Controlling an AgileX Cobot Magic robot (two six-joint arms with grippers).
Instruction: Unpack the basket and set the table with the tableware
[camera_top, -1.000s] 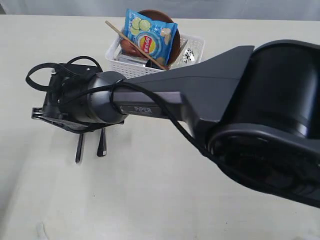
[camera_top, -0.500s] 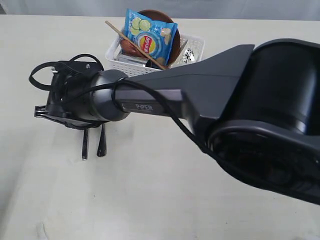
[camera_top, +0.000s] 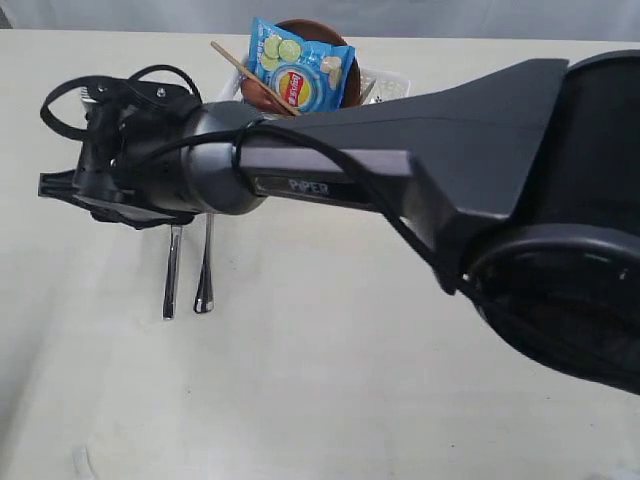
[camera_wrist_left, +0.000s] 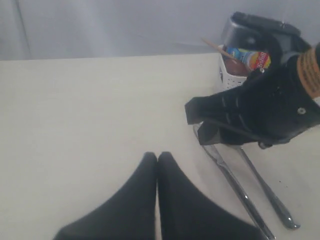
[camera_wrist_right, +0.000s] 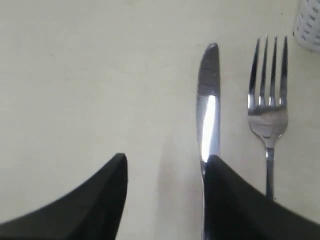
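My right gripper (camera_wrist_right: 166, 159) hangs open just above the table (camera_top: 330, 380), with nothing between its fingers. The steel knife (camera_wrist_right: 209, 95) lies flat right beside one fingertip, and the fork (camera_wrist_right: 269, 100) lies parallel to it on the far side. In the exterior view the knife (camera_top: 171, 280) and the fork (camera_top: 206, 270) stick out from under the right arm (camera_top: 330, 170). The white basket (camera_top: 388, 83) stands behind that arm, holding a brown plate (camera_top: 312, 28) and a chopstick (camera_top: 245, 68). My left gripper (camera_wrist_left: 157, 156) is shut and empty, high over bare table.
A blue snack bag (camera_top: 300, 65) stands upright in the basket, in front of the plate. The right arm spans the middle of the exterior view and hides most of the basket. A corner of the basket (camera_wrist_right: 311, 25) lies just past the fork's tines.
The right gripper has opened and risen off the knife, which now lies on the table beside the fork. The arm has lifted and shifted slightly toward the far side.
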